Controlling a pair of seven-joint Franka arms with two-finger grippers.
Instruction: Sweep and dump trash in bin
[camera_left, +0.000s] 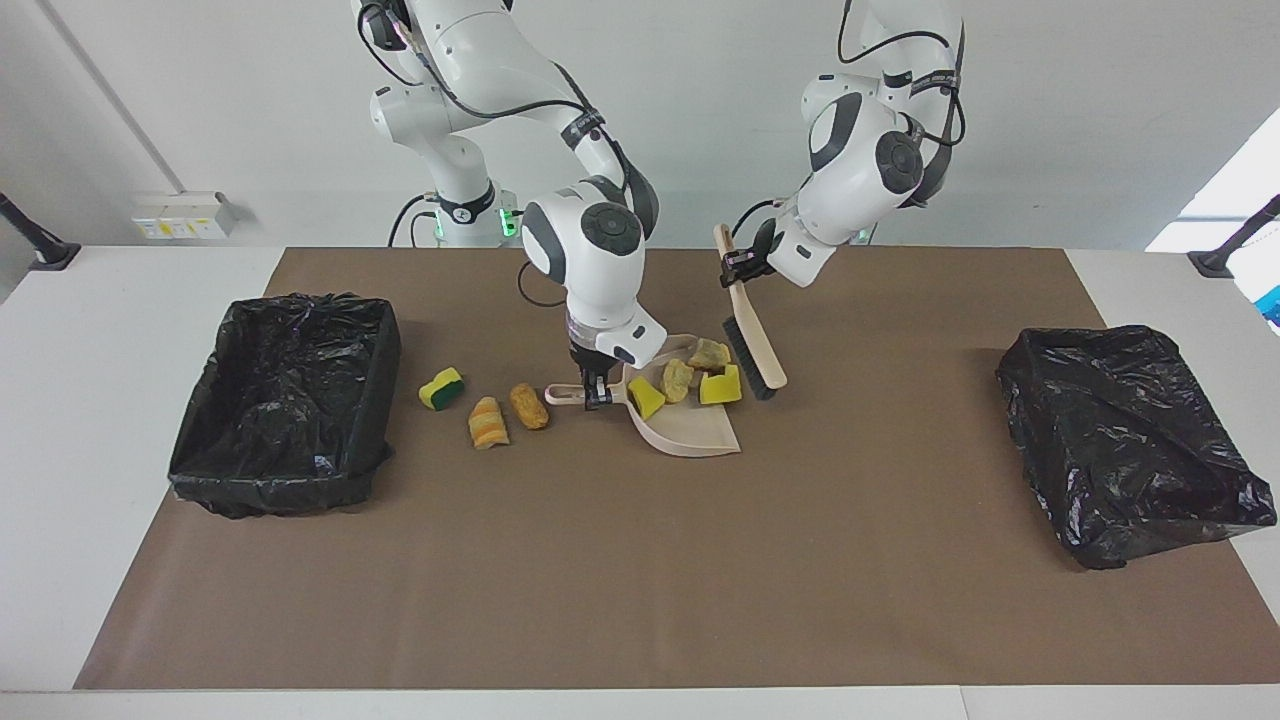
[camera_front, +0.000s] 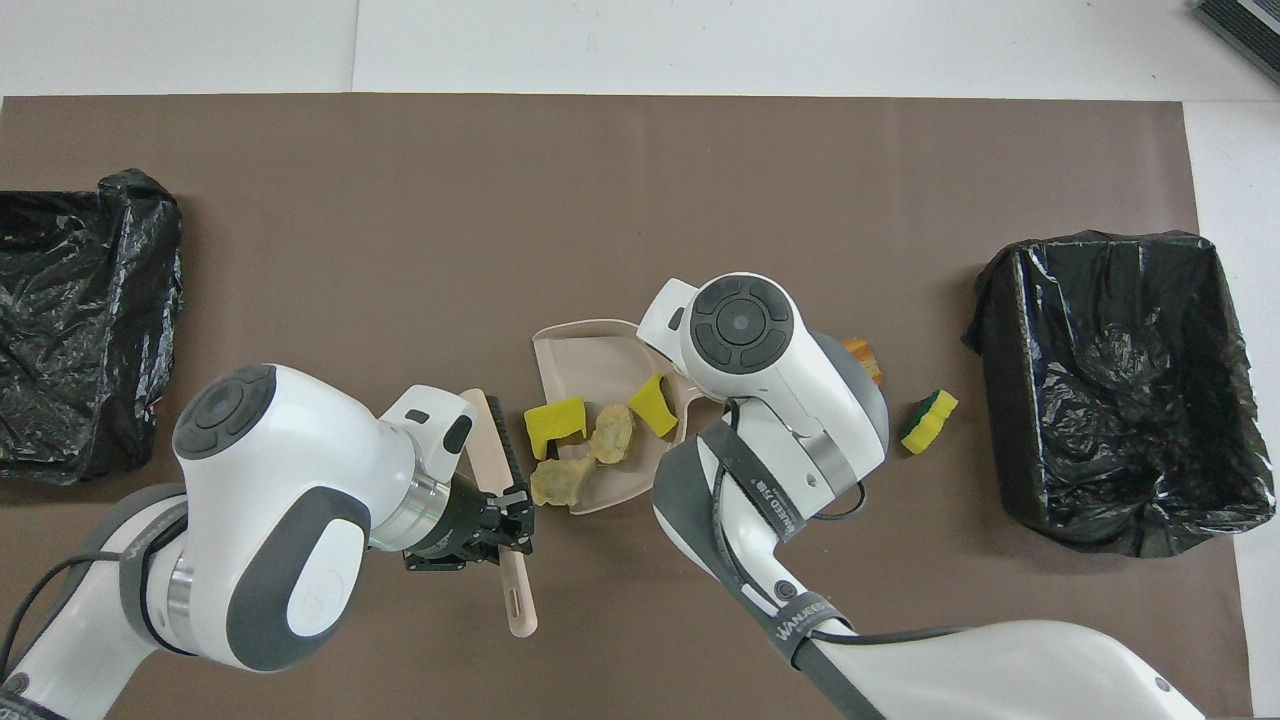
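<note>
We find the right gripper (camera_left: 596, 392) clamped on the dustpan (camera_left: 690, 430) handle, pan flat on the bench (camera_left: 640, 600). The left gripper (camera_left: 733, 268) is clamped on the brush (camera_left: 752, 340), bristles just beside the pan's open side, long axis running away from the robots. Four trash (camera_left: 688, 382) scraps lie at the pan. Three more (camera_left: 487, 405) lie between the handle and the lined bin (camera_left: 285, 400) at the right arm's end; the right arm is nearer them.

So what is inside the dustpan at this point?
The dustpan holds four scraps: two yellow sponge pieces and two pale crumbly chunks, one near its edge. The right gripper, shut on the handle, and its arm cover the handle end from overhead.
</note>
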